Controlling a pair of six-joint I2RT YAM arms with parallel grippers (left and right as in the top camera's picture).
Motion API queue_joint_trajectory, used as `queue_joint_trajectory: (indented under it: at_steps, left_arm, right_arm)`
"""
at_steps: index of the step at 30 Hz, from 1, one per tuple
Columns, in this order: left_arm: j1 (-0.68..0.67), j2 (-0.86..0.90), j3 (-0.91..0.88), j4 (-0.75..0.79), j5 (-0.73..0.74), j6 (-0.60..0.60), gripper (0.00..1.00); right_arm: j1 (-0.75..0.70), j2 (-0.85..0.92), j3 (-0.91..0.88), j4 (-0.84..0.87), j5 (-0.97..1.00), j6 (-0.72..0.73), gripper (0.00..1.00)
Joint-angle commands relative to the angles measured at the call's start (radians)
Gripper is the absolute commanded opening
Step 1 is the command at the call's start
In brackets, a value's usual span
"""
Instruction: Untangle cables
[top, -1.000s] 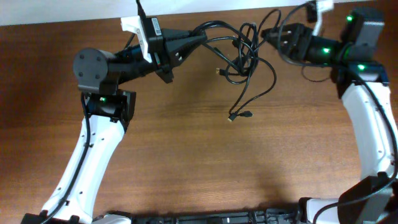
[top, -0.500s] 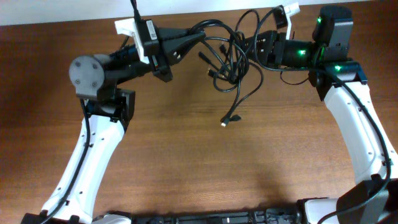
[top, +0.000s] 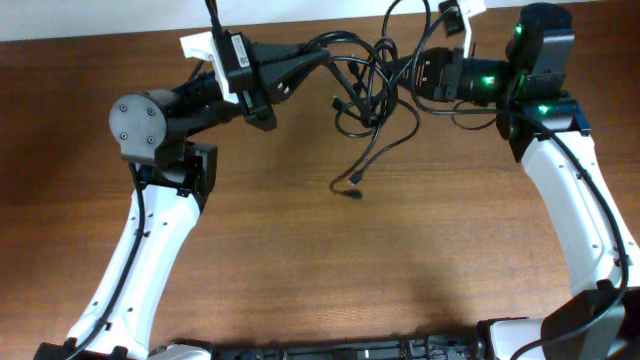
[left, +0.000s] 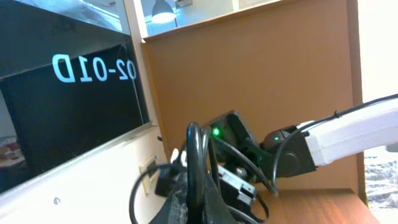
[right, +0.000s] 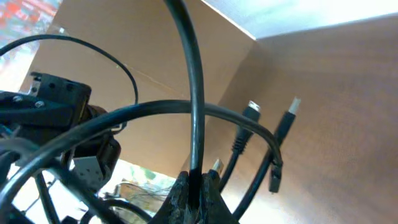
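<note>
The cables (top: 372, 100) are a loose black tangle hanging above the table's far middle, strung between both grippers. One plug end (top: 355, 190) hangs down above the wood. My left gripper (top: 322, 55) is shut on a cable at the tangle's left side; in the left wrist view the cable (left: 196, 155) rises from between its shut jaws (left: 199, 190). My right gripper (top: 403, 68) is shut on another strand at the right side. In the right wrist view that cable strand (right: 194, 112) runs up from the pinched jaws (right: 194, 186), with several plug ends (right: 252, 111) dangling beside it.
The brown wooden table (top: 300, 260) spreads below the arms. A pale wall runs along the table's far edge (top: 120, 20). The right arm's own wiring (top: 480, 110) loops near its wrist.
My right gripper moved left into the tangle and shut on a strand. The bundle shifted left, and the hanging plug end swung left above the wood. The left gripper kept its grip.
</note>
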Motion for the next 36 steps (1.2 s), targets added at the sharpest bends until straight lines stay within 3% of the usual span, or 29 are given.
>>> queue_joint_trajectory:
  at_steps: [1,4,8,12,19,22,26,36]
  left_arm:
    - [-0.002,-0.015,0.010,-0.017,0.030,-0.029,0.00]
    - [-0.002,-0.015,0.010,-0.018,0.125,-0.044,0.00]
    - [-0.002,-0.014,0.010,-0.161,0.196,-0.026,0.00]
    - [-0.025,-0.013,0.010,-0.375,0.196,0.085,0.00]
    - [-0.126,0.034,0.010,-0.403,0.248,0.201,0.00]
    - [-0.127,0.091,0.010,-0.522,0.255,0.285,0.00]
    - [-0.127,0.152,0.010,-0.606,0.241,0.339,0.00]
    - [-0.137,0.228,0.010,-0.637,0.248,0.351,0.00]
  right_arm:
    - [-0.055,0.003,0.013,0.031,0.073,-0.006,0.04]
    - [-0.136,0.003,0.013,0.055,0.130,0.007,0.04]
    - [-0.214,0.002,0.013,0.282,0.128,0.190,0.04]
    - [-0.214,0.002,0.013,0.498,0.130,0.342,0.04]
    - [-0.214,0.002,0.013,0.664,0.190,0.451,0.04]
    - [-0.215,0.002,0.014,0.780,0.251,0.529,0.04]
    - [-0.214,0.002,0.015,0.798,0.289,0.540,0.04]
    - [-0.214,0.002,0.016,0.912,0.422,0.647,0.04]
